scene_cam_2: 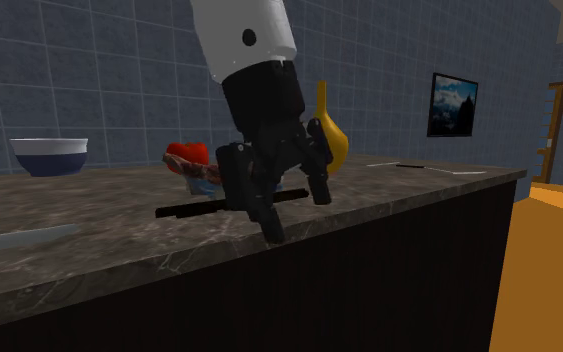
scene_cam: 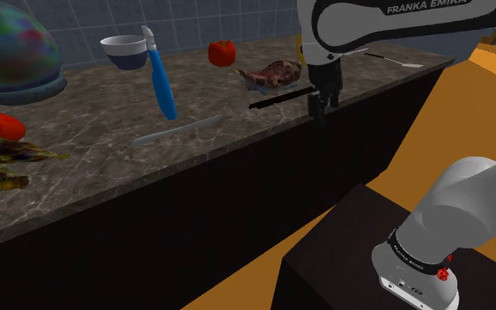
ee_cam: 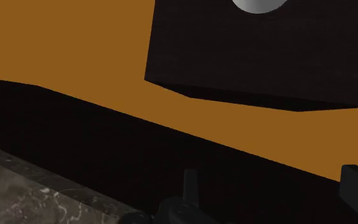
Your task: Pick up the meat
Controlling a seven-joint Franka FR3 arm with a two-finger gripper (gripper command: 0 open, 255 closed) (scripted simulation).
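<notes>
At the upper middle of the shoulder view, the meat [scene_cam: 272,73] lies on the counter [scene_cam: 105,167]. The claw [scene_cam: 322,104] hangs just right of it over the counter's front edge, spread wide and empty, probably to straddle the meat.

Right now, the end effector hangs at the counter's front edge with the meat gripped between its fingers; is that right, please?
Not quite. The end effector does hang at the counter's front edge, but its fingers are open and empty, as the wrist view shows. The meat lies farther back on the counter, seen in the shoulder view.
</notes>
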